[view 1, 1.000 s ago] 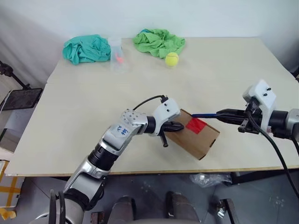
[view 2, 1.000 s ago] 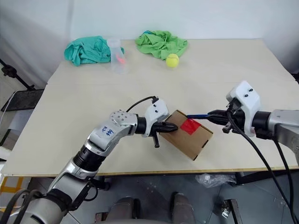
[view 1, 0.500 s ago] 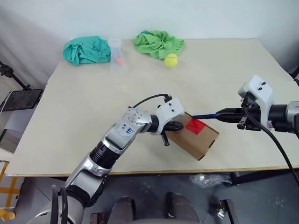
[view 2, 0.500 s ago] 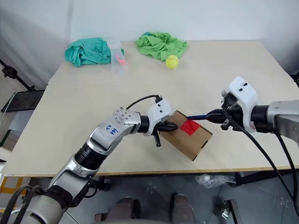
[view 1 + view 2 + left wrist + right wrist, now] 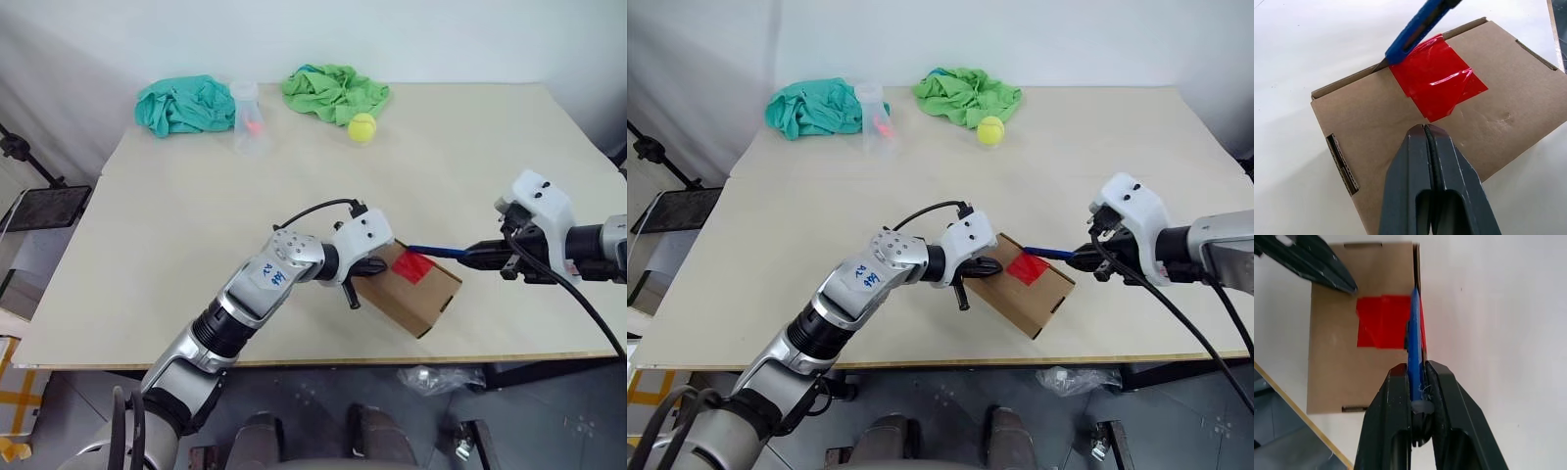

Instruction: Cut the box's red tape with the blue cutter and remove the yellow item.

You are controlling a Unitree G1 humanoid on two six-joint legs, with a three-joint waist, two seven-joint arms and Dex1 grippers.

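Little change: the cutter point(image 5: 441, 253) is still at the box's far edge, and its tip still touches the tape point(image 5: 415, 266) at that edge.
Meaning: I judge the cut to be just starting; the tape shows no slit yet, so a drag along the seam is still to come.
Right pincer point(image 5: 485, 257): pinching the cutter by its rear end, with the blade end aimed down across the box top.
Left pincer point(image 5: 377, 264): pressed together, its tips resting on the box top just beside the tape, on the side away from the cutter; it has kept that spot, which reads as bracing the box.
Box point(image 5: 423, 294): lies near the front edge of the surface point(image 5: 196, 245), right of the middle and skewed to that edge; its flaps are shut and the tape bridges the seam.
Box contents: hidden; the yellow item is presumably inside, though nothing shows it.
Cup point(image 5: 247, 116): clear, upright near the far edge, with something small and pink-orange in it.
Others: a tennis ball point(image 5: 361, 126) just beside a green cloth point(image 5: 335, 90) and a teal cloth point(image 5: 184, 103) lie along the far edge, well apart from the box and unchanged.
Risk: the box may slide if the brace slips.
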